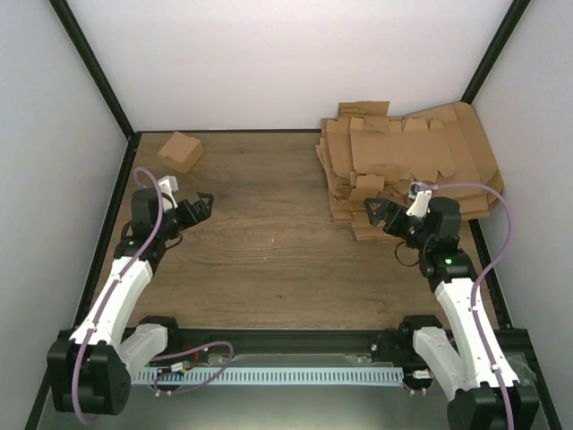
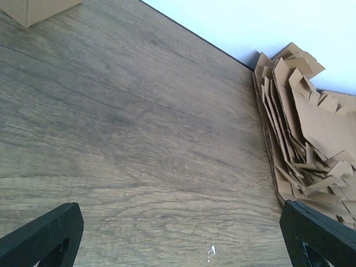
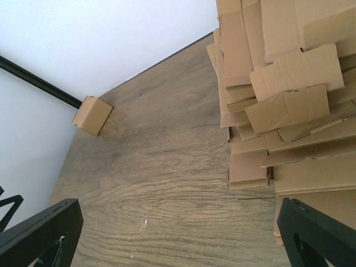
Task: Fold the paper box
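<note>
Atop the heap of flat brown cardboard blanks (image 1: 466, 184), beside the right gripper (image 1: 374, 212), lies the likely paper box, a plain brown die-cut cardboard sheet (image 1: 403, 148). It should be light, thin and bendy, so an overhanging edge flap looks the best hold. That claw and the left gripper (image 1: 204, 202) both gape wide, empty.

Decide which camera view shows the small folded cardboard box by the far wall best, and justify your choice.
The right wrist view: the small folded box appears whole and largest there, with nothing in front of it. The top external view also shows it whole, but smaller. The left wrist view catches only a cropped corner at the frame's edge.
</note>
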### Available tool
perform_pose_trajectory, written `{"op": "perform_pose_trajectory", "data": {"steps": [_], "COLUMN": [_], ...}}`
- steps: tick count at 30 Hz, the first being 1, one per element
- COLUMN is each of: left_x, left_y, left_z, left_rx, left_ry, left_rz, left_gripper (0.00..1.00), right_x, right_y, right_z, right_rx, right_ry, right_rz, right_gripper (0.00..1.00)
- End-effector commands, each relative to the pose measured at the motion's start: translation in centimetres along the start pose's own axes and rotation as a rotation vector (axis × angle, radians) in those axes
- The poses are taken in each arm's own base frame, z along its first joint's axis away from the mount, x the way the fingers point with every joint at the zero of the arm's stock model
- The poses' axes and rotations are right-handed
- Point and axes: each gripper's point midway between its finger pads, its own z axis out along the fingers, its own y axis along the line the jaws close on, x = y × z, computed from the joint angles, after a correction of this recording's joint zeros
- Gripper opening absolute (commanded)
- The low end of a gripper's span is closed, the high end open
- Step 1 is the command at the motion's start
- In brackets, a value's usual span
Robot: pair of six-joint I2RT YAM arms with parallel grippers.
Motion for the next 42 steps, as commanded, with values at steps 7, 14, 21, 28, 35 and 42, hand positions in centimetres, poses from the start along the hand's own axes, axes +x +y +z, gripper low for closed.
{"op": "perform_pose_trajectory", "data": {"steps": [7, 14, 21, 28, 35, 42], "left_x": [-0.8, 0.7, 1.5, 1.7, 1.6, 1.4], "left_y": [-1.8, -3.0, -4.3, -5.2, -5.3, -5.0], "left_z": [0.3, 0.4, 0.1, -0.8, -0.7, -0.1], "left_rx": [0.08, 0.172, 0.254, 0.298, 0.297, 0.281], "left_ry": [0.006, 0.07, 0.116, 0.122, 0.133, 0.139], "left_rz": [0.004, 0.029, 0.07, 0.092, 0.104, 0.104], "left_gripper": [1.0, 1.0, 1.0, 1.0, 1.0, 1.0], "right_x": [-1.4, -3.5, -6.7, -7.5, -6.9, -7.5], "right_y": [-0.2, -1.2, -1.9, -2.4, -4.9, -8.4], "right_z": [0.4, 2.3, 6.7, 13.5, 20.2, 25.0], "right_rx": [0.043, 0.113, 0.171, 0.346, 0.569, 0.745], "right_ry": [-0.01, -0.01, 0.008, 0.07, 0.167, 0.218], "right_rz": [-0.026, -0.02, -0.048, -0.242, -0.429, -0.532], "right_gripper": [1.0, 1.0, 0.94, 0.83, 0.76, 0.76]}}
